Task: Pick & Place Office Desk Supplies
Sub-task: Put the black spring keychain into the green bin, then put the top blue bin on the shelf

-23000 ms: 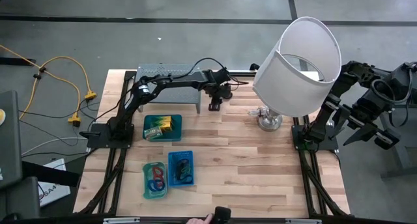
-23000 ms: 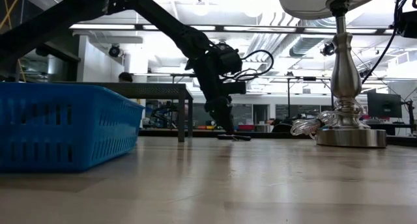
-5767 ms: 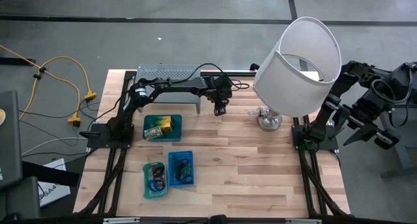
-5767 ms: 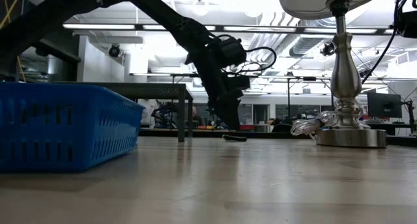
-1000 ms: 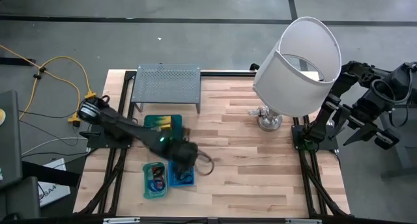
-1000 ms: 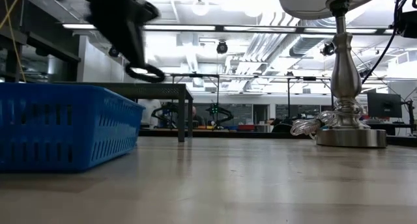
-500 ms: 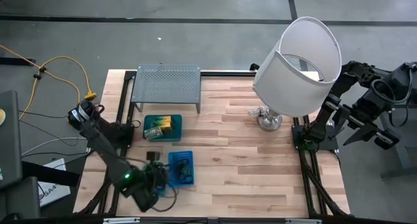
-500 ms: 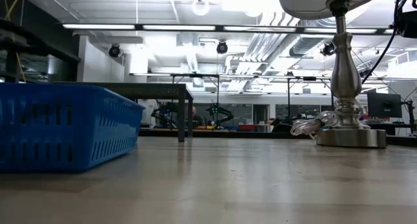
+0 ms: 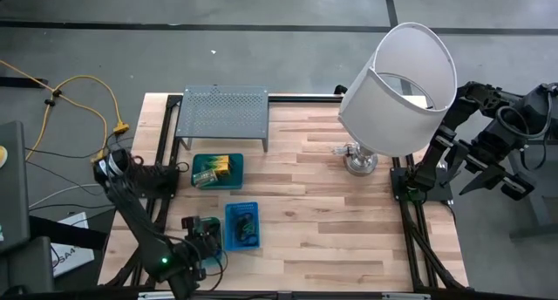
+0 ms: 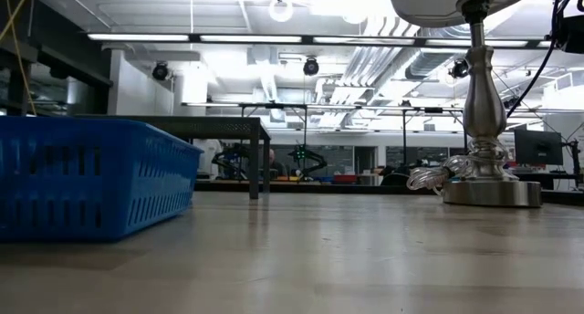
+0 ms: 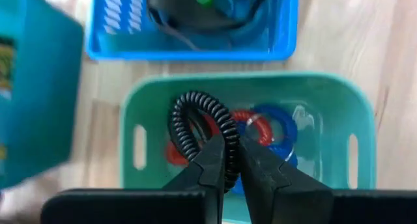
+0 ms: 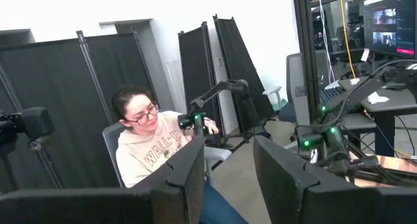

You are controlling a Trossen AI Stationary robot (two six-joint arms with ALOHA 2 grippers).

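The black coiled loop (image 11: pixel 195 129), a springy spiral cord bent into an oval, hangs over the teal tray (image 11: pixel 247 87), its long axis running from the left pincer (image 11: pixel 231 162) out toward the tray's far wall beside the blue basket (image 11: pixel 195 51). The left pincer is clamped on the loop's near end, fingers nearly together, and the left arm reaches from its base to the bench's (image 9: pixel 349 221) front-left corner. Red and blue coiled rings (image 11: pixel 264 129) lie in the smooth plastic tray. The right pincer (image 12: pixel 225 165), fingers apart and holding nothing, waits folded off the bench's right edge, to the right of the white-shaded lamp (image 9: pixel 401 73).
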